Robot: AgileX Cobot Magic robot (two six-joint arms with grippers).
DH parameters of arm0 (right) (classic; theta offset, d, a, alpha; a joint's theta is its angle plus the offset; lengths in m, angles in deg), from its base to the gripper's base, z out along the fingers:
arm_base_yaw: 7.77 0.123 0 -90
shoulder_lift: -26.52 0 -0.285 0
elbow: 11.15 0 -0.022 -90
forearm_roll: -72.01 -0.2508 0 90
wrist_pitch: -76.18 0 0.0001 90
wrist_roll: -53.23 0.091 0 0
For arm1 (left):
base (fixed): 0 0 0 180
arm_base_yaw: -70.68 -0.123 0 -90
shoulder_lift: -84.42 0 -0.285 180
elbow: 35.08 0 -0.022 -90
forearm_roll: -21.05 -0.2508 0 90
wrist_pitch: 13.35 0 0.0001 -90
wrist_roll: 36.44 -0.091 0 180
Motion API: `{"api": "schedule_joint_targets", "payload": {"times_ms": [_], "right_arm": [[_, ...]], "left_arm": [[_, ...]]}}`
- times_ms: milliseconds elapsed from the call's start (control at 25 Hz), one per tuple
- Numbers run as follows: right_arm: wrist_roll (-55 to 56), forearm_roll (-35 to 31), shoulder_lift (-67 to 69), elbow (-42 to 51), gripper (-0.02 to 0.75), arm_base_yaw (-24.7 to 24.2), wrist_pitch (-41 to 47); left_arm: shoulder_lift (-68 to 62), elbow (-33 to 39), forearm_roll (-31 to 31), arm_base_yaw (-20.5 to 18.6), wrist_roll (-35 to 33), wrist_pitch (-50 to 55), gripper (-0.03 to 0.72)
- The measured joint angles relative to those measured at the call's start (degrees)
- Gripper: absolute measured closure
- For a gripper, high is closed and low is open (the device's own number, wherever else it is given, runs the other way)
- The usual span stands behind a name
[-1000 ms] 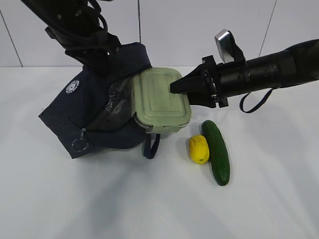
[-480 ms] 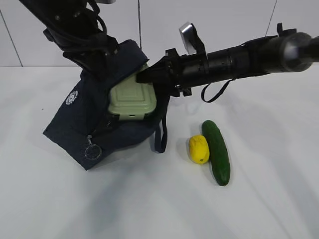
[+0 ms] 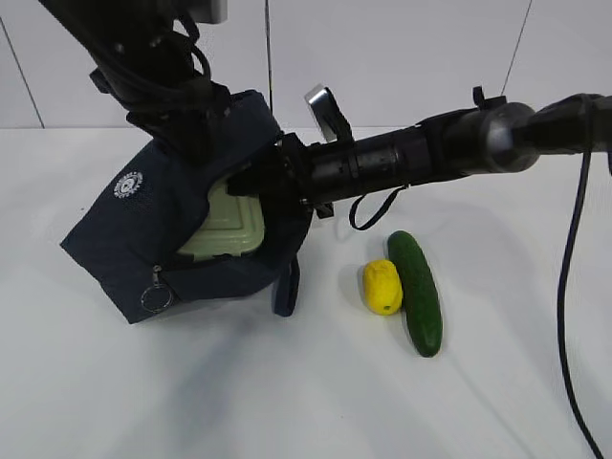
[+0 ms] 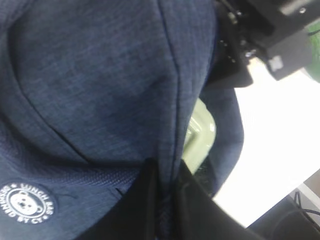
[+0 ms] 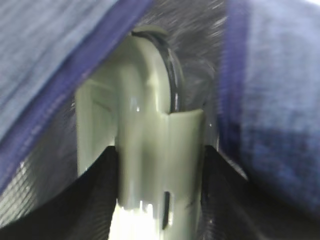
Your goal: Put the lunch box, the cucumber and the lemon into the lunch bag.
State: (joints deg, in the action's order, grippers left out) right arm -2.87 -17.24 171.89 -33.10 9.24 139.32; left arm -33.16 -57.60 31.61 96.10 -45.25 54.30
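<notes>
The navy lunch bag [image 3: 153, 220] lies tilted on the white table with its mouth facing right. My left gripper [image 4: 167, 200] is shut on the bag's top fabric and holds it up. The sage-green lunch box [image 3: 228, 229] sits mostly inside the bag; it also shows in the left wrist view [image 4: 200, 137]. My right gripper [image 5: 160, 200] is shut on the lunch box [image 5: 150, 150] and reaches into the bag's mouth [image 3: 263, 182]. The yellow lemon [image 3: 382, 286] and the dark green cucumber [image 3: 418, 292] lie side by side on the table to the right.
The bag's zipper ring pull [image 3: 154, 298] hangs at its front left corner, and a handle strap [image 3: 285, 287] hangs down toward the table. The white logo [image 3: 125, 185] faces the camera. A white wall stands behind the table.
My right gripper has moved left and pushed the lunch box from outside the bag's mouth to deep inside it. The bag shifted slightly left. The lemon and cucumber have not moved.
</notes>
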Motion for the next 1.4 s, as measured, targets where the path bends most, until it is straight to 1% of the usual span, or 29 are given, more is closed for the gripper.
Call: {"api": "schedule_joint_targets", "payload": {"times_ms": [360,520,720,880,960,1120,1280,1400], "right_arm": [[-1.6,-1.8,0.7,0.0,0.375,1.0,-8.2],[-2.5,-2.0,0.8,0.0,0.374,1.3,-8.8],[-3.0,-2.7,0.8,0.0,0.323,1.4,-8.9],[-3.0,-3.7,0.8,-0.1,0.314,1.4,-8.5],[-3.0,-2.6,0.8,-0.1,0.313,1.4,-8.2],[-2.2,1.4,0.8,-0.1,0.313,-0.8,-4.2],[0.8,4.2,-0.3,-0.1,0.315,-6.6,1.9],[3.4,5.6,-2.5,-0.1,0.323,-11.3,3.4]], "left_arm": [[-1.9,0.0,0.4,0.0,0.8,-0.4,0.671],[-2.0,0.0,0.2,0.0,1.2,-0.5,0.672],[-2.0,0.0,0.1,-0.2,1.7,-0.6,0.672],[-2.0,-0.1,0.0,-0.2,1.8,-0.7,0.672],[-2.0,-0.1,0.0,-0.2,1.8,-0.7,0.672],[-2.0,-0.1,0.0,-0.2,1.9,-0.7,0.672],[-2.0,-0.1,0.0,-0.2,1.9,-0.7,0.672],[-2.0,-0.1,0.0,-0.2,1.9,-0.7,0.672]]}}
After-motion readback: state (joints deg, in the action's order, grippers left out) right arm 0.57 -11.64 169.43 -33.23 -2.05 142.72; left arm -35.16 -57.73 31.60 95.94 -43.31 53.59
